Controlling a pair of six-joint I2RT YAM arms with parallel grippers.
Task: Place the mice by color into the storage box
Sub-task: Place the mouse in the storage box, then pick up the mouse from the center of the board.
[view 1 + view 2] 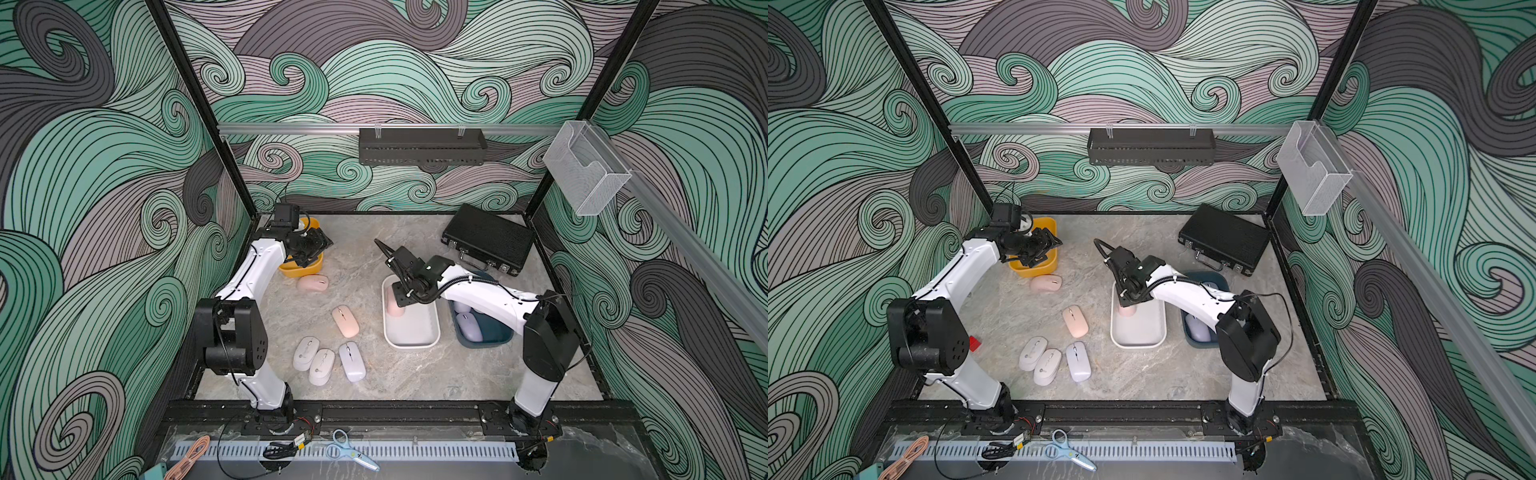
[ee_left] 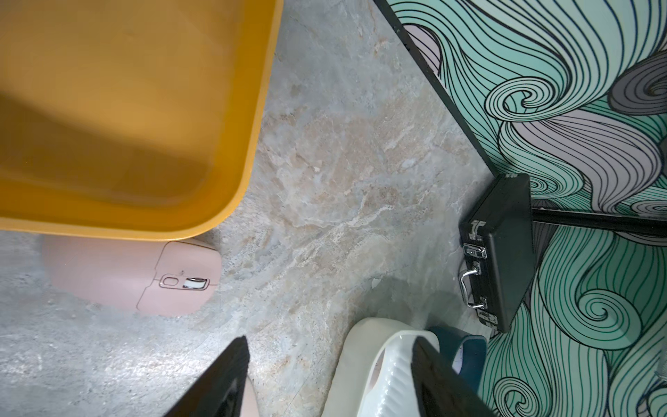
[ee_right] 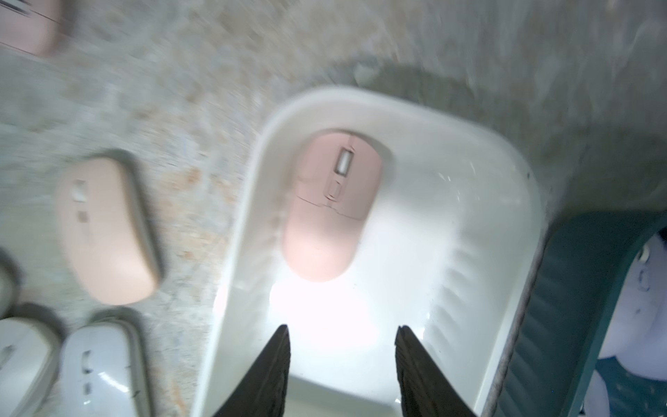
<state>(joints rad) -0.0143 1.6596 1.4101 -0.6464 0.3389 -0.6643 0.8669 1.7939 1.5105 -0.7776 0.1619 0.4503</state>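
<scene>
My right gripper [image 3: 343, 332] hangs open over the white bin [image 1: 411, 336], nothing between its fingers. A pink mouse [image 3: 328, 213] lies inside that bin at its far end, apart from the fingers. Two more pink mice [image 1: 312, 283] [image 1: 345, 321] lie on the table. In front of them sit two off-white mice [image 1: 306, 353] [image 1: 321, 366] and a lavender one [image 1: 352, 361]. The dark blue bin [image 1: 490, 336] holds lavender mice [image 1: 469, 326], partly hidden by my right arm. My left gripper [image 1: 316, 249] is open and empty above the yellow bin [image 2: 144, 202].
A black case [image 1: 488, 239] lies at the back right of the table. Scissors [image 1: 351, 451] and cables rest on the front ledge outside the workspace. A black rack [image 1: 422, 145] and a clear holder [image 1: 586, 170] hang on the walls.
</scene>
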